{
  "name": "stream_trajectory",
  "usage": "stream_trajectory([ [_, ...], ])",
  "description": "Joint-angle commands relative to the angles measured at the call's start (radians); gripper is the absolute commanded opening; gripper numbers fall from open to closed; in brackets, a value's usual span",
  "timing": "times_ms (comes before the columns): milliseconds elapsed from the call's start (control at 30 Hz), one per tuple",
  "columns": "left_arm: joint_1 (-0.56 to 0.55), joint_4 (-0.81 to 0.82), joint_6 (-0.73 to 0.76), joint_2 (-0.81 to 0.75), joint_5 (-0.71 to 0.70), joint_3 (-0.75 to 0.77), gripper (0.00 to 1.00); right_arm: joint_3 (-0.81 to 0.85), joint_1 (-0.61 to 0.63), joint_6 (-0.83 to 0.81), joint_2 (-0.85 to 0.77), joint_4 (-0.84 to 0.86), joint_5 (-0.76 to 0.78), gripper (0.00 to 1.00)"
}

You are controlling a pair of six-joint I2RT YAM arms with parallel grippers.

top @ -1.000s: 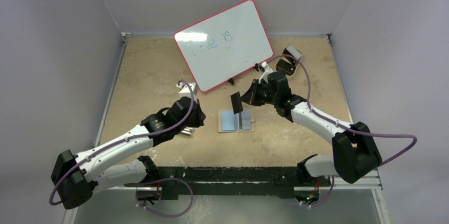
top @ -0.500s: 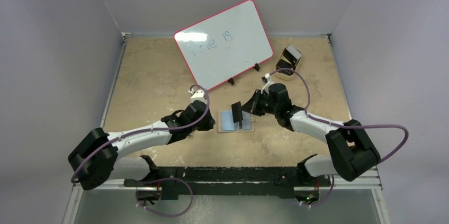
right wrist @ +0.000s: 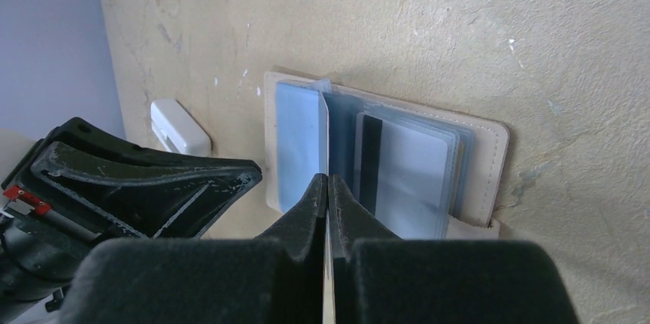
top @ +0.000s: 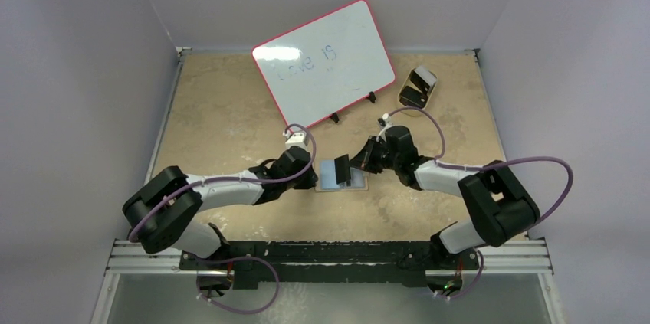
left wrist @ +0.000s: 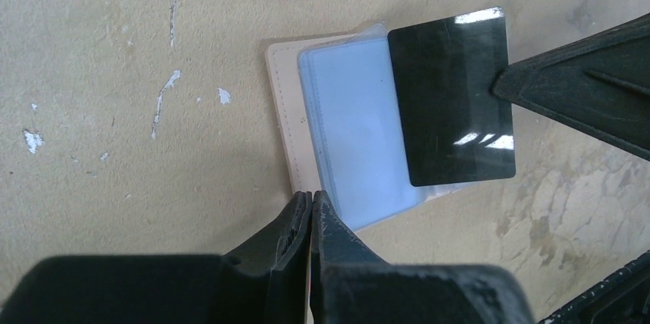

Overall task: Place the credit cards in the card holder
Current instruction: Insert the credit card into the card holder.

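Observation:
The card holder (top: 341, 176) lies open on the table, beige with clear blue sleeves (left wrist: 352, 140). A pale credit card with a dark stripe (right wrist: 406, 175) sits in one sleeve. My right gripper (right wrist: 328, 180) is shut on a dark glossy credit card (left wrist: 452, 102), holding it on edge over the middle of the open holder (right wrist: 490, 148). In the top view that card (top: 343, 168) stands just left of the right gripper (top: 360, 159). My left gripper (left wrist: 313, 198) is shut with nothing between its tips, which rest at the holder's beige edge (left wrist: 280, 109); it shows in the top view too (top: 310, 178).
A white board with a red rim (top: 326, 63) leans at the back. A tan oval tray (top: 418, 86) sits at the back right. A small white block (right wrist: 180, 129) lies just beyond the holder on the left arm's side.
Both arms have closed in on the card holder. The right gripper brought the dark card down over its middle. The left gripper slid right to the holder's edge.

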Motion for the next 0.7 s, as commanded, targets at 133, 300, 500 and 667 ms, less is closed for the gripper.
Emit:
stream_trajectory([
  [133, -0.002, 0.090, 0.018, 0.039, 0.013, -0.003, 0.00, -0.010, 0.004, 0.002, 0.013, 0.042, 0.025, 0.00],
  [300, -0.001, 0.086, 0.019, 0.057, 0.010, -0.004, 0.00, -0.001, 0.004, -0.017, 0.012, 0.020, 0.033, 0.00],
  [500, -0.002, 0.083, 0.018, 0.071, 0.008, -0.006, 0.00, 0.001, 0.002, -0.022, -0.001, 0.003, 0.041, 0.00],
  [667, -0.002, 0.078, 0.021, 0.071, 0.007, -0.006, 0.00, -0.007, 0.002, -0.025, -0.033, -0.018, 0.061, 0.00],
])
